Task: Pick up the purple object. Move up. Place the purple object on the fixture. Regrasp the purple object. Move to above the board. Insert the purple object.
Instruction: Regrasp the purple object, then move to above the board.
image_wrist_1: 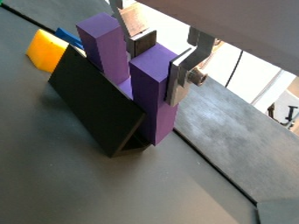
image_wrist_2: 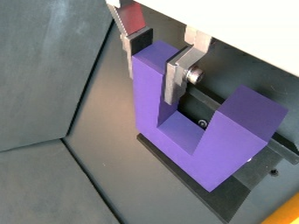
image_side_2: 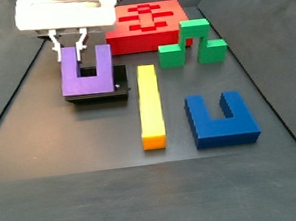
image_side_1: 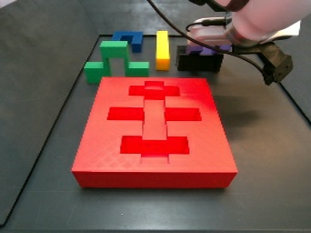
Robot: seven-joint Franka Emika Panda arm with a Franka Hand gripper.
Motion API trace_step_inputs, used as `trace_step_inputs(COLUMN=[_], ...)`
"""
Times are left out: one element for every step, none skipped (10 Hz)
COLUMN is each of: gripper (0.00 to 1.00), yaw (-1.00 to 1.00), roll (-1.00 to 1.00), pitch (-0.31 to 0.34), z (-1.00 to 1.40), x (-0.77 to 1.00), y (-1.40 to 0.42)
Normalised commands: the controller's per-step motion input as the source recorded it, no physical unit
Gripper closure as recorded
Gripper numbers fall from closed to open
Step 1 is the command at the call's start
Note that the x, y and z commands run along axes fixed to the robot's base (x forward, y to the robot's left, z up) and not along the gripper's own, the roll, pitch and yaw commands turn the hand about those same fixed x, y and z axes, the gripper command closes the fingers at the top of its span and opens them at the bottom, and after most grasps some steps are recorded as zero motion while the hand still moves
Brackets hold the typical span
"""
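The gripper (image_side_2: 73, 43) hangs over the fixture (image_side_2: 102, 94) at the near-left of the floor in a side view, its silver fingers (image_wrist_2: 176, 77) straddling one prong of the purple object (image_side_2: 85, 76). In both wrist views the plates lie flat against the two faces of that prong, so the jaws look clamped on it, though the far plate is partly hidden behind the block. The purple object (image_wrist_2: 198, 122) sits on the fixture (image_wrist_2: 239, 188) with its base bar along the black base plate and both prongs up; the fixture's dark upright (image_wrist_1: 100, 101) stands right behind it, touching its back.

Just beside the fixture lies a long yellow bar (image_side_2: 149, 104), stretched along the floor and apart from the purple block. Past that bar, a blue U-shaped block (image_side_2: 221, 117) rests open side away from the camera. A green arch-shaped block stands between the blue block and the board (image_side_2: 150, 24). The board (image_side_1: 155, 132) lies flat, well apart from the fixture, its recessed cross and bar cut-outs uncovered. In a side view the arm's white body and cables (image_side_1: 261, 23) hide part of the fixture and the purple object.
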Motion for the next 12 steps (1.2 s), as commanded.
trace_step_inputs(gripper=[1.0, 1.0, 1.0, 1.0, 1.0, 1.0, 1.0, 1.0, 1.0, 1.0, 1.0, 1.0], yaw=[0.0, 0.0, 0.0, 0.0, 0.0, 0.0, 0.0, 0.01, 0.0, 0.0, 0.0, 0.0], roll=[0.0, 0.0, 0.0, 0.0, 0.0, 0.0, 0.0, 0.01, -0.05, -0.04, 0.0, 0.0], pitch=[0.0, 0.0, 0.0, 0.0, 0.0, 0.0, 0.0, 0.005, 0.033, 0.032, 0.061, 0.066], z=[0.0, 0.0, 0.0, 0.0, 0.0, 0.0, 1.4, 1.4, 1.4, 1.4, 1.4, 1.4], x=[0.0, 0.0, 0.0, 0.0, 0.0, 0.0, 0.0, 0.01, -0.03, -0.02, 0.0, 0.0], y=[0.0, 0.0, 0.0, 0.0, 0.0, 0.0, 0.0, 0.01, 0.01, 0.02, 0.0, -0.01])
